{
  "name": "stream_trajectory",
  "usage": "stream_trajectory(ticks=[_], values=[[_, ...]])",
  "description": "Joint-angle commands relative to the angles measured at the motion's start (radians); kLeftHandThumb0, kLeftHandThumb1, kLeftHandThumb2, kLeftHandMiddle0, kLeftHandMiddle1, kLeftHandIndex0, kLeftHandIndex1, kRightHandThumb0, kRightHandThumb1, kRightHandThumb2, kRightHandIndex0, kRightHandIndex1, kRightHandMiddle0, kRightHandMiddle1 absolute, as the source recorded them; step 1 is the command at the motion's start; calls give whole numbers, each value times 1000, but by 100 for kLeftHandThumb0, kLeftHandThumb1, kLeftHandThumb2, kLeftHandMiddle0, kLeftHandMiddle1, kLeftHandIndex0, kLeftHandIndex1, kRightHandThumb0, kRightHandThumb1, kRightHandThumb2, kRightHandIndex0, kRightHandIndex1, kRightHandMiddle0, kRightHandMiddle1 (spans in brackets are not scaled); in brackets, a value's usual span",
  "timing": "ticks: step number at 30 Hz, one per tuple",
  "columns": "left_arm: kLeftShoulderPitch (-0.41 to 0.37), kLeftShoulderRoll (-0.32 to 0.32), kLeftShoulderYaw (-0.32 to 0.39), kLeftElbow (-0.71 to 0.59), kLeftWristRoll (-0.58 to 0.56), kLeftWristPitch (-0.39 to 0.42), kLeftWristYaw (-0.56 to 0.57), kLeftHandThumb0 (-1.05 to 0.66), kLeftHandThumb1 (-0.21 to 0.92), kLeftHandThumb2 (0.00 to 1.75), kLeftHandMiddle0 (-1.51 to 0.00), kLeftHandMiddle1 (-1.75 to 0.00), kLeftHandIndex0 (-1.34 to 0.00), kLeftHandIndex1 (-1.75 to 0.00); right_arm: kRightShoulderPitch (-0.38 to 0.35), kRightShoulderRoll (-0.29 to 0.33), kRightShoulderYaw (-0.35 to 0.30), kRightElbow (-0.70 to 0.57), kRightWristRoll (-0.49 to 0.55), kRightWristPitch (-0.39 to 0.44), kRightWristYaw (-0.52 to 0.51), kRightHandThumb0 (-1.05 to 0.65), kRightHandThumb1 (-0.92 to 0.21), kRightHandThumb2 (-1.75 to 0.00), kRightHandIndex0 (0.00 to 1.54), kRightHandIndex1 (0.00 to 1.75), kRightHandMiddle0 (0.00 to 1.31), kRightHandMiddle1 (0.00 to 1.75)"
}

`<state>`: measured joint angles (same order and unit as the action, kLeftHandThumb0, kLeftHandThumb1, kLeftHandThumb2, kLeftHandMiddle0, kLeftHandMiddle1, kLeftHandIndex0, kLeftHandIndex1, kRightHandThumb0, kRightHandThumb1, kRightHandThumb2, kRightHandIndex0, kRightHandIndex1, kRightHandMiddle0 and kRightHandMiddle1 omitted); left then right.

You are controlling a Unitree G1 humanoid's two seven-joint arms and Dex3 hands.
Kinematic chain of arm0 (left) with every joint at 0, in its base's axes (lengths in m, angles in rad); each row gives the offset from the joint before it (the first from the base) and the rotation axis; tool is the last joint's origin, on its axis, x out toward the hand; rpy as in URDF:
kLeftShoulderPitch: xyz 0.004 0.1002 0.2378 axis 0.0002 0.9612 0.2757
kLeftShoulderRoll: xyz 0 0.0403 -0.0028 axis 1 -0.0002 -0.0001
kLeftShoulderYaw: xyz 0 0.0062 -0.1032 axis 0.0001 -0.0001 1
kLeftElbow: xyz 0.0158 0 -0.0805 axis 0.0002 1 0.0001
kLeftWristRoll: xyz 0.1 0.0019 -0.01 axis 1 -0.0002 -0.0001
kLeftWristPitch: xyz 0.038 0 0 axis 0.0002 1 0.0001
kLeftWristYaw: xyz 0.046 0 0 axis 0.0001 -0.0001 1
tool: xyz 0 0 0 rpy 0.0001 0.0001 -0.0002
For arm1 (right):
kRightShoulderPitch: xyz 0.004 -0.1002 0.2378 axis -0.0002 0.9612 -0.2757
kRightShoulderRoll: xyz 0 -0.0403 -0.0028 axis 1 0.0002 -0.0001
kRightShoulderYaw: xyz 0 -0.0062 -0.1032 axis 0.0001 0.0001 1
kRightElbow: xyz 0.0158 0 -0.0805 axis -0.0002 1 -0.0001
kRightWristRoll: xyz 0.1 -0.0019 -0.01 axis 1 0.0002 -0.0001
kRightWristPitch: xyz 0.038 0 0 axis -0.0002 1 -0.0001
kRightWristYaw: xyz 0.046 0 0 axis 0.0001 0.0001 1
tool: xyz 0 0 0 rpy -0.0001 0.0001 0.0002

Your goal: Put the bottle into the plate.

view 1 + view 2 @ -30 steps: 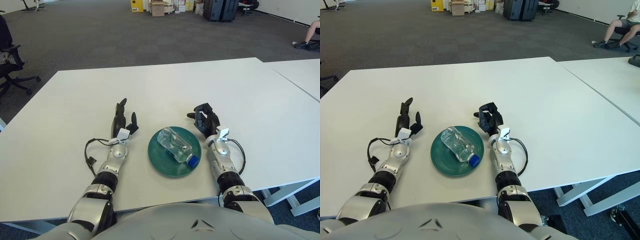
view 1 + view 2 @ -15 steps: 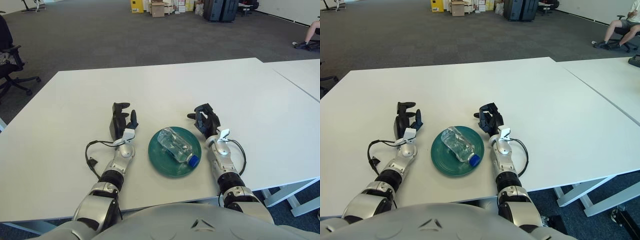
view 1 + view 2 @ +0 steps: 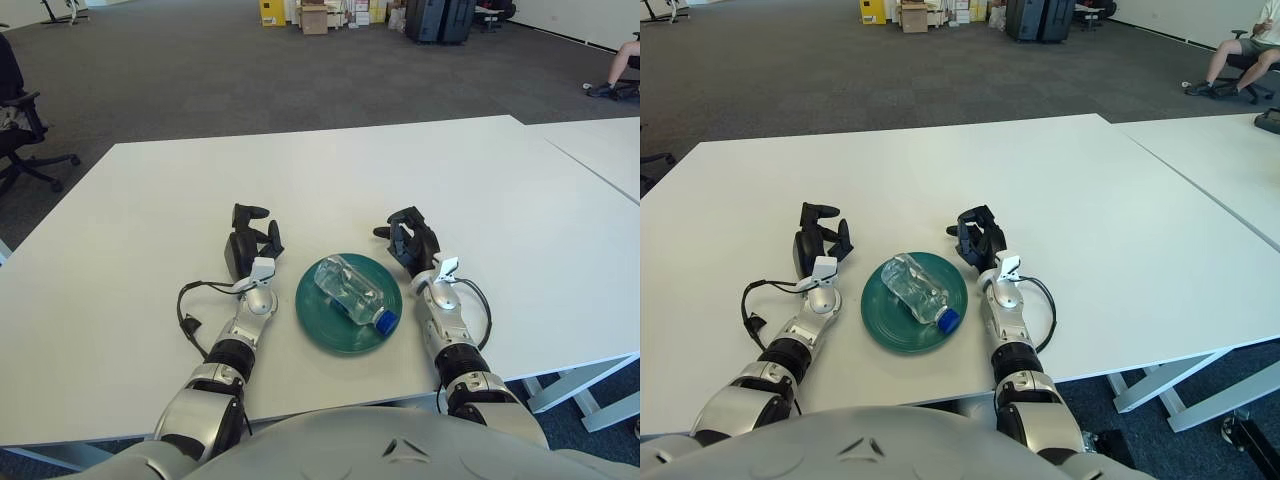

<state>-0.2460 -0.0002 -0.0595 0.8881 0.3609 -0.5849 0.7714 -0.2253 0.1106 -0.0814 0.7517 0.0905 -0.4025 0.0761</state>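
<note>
A clear plastic bottle (image 3: 352,291) with a blue cap lies on its side inside a green plate (image 3: 318,316) on a white table (image 3: 330,170), so the task looks finished. The left hand (image 3: 246,244) and right hand (image 3: 409,239) flank the plate (fingers curled, grasping nothing), both apart from it.

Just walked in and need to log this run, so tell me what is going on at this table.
The clear bottle with a blue cap lies on its side in the green plate. Neither hand holds it. The left hand shows left of the plate and the right hand right of it, both curled and holding nothing, on the white table.
</note>
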Motion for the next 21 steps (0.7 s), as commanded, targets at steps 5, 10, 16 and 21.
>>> stream_trajectory(ticks=[5,10,16,21], values=[[44,-22,0,38,-34,-22,-52,-43,46,113,-104,-175,-50,-175,23,-4,-8,55,6,58,-2,-37,-73,-77,45,116,30,174],[41,-26,9,42,-70,-22,-107,-45,42,119,-106,-175,-53,-175,20,-5,-9,57,6,58,-2,-37,-73,-78,44,116,30,174],[40,-31,21,27,-143,-54,-230,-46,37,125,-110,-175,-57,-175,18,-2,-12,60,8,52,-5,-37,-73,-78,44,116,31,174],[54,-36,34,-3,-242,-76,-402,-48,30,133,-116,-175,-62,-175,16,1,-15,61,10,47,-4,-37,-73,-78,45,117,31,174]])
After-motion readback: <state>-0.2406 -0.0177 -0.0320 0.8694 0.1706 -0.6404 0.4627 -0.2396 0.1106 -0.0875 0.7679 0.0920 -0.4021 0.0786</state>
